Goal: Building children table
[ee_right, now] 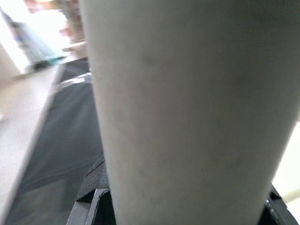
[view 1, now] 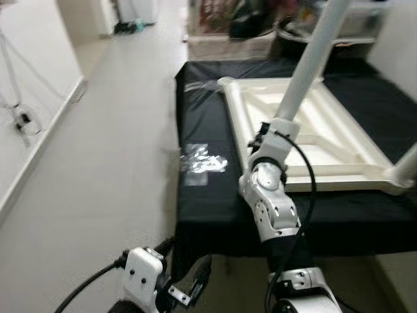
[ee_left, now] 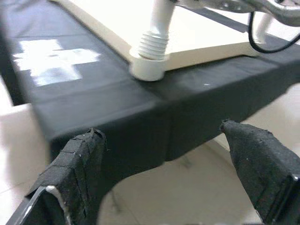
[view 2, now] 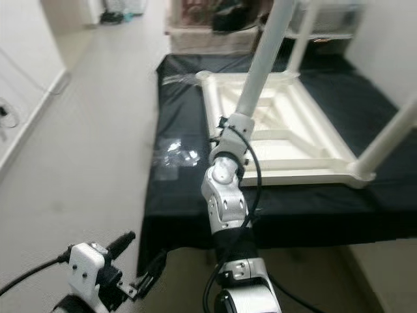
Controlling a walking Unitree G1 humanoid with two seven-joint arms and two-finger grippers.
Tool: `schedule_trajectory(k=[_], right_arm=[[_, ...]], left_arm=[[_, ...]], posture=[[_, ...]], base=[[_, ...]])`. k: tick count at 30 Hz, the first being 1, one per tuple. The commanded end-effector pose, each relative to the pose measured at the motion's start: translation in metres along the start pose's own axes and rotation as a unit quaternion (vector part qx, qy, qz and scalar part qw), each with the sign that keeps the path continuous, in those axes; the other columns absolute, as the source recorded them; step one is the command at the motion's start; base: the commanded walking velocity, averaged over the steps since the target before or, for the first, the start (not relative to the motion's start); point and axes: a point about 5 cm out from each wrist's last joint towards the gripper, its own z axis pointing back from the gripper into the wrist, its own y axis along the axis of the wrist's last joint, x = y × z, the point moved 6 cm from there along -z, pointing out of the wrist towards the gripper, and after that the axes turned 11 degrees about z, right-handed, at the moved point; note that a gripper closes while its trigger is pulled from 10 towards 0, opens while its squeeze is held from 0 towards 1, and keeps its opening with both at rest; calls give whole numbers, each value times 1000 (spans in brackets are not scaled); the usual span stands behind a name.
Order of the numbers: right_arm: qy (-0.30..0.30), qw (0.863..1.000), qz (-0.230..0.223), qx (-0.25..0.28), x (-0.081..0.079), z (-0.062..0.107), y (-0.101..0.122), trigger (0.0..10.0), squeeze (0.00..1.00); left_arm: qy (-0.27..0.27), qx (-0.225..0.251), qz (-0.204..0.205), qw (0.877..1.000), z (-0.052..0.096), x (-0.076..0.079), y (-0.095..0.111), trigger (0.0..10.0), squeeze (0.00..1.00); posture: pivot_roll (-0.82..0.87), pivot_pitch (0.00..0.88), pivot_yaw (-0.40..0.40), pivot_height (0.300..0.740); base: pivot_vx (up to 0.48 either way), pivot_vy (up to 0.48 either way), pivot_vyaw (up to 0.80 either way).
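Note:
A white tabletop (view 1: 339,150) lies upside down on a black-covered table (view 1: 202,202). A long white table leg (view 1: 306,65) stands tilted at its near left corner. In the left wrist view the leg's threaded end (ee_left: 152,44) sits in the corner socket (ee_left: 147,68). My right gripper (view 1: 264,134) is shut on the leg low down; a black pad (ee_right: 93,187) presses against the leg (ee_right: 187,112). My left gripper (view 1: 189,287) hangs open below the table's front edge, its fingers (ee_left: 70,168) wide apart with nothing between them. A second leg (view 2: 391,137) stands at the near right corner.
A shiny plastic bag (view 1: 203,158) lies on the black cover left of the tabletop. Pale floor (view 1: 98,163) runs along the table's left side to a wall with cables (view 1: 23,120). Boxes and clutter (view 1: 234,26) stand behind the table.

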Motion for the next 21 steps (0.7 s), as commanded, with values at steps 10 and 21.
schedule_trajectory(k=[10,21], right_arm=[[244,969,32,-29,-41,-6,-40,10000,0],[413,906,88,22,-67,-1,-13,10000,0]], left_arm=[[5,-11,6,1000,5,4,-4,10000,0],[9,13,9,1000,11,20,17,10000,0]], posture=[[98,173,16,740],[110,264,-9,740]], base=[[0,0,0],[0,0,0]])
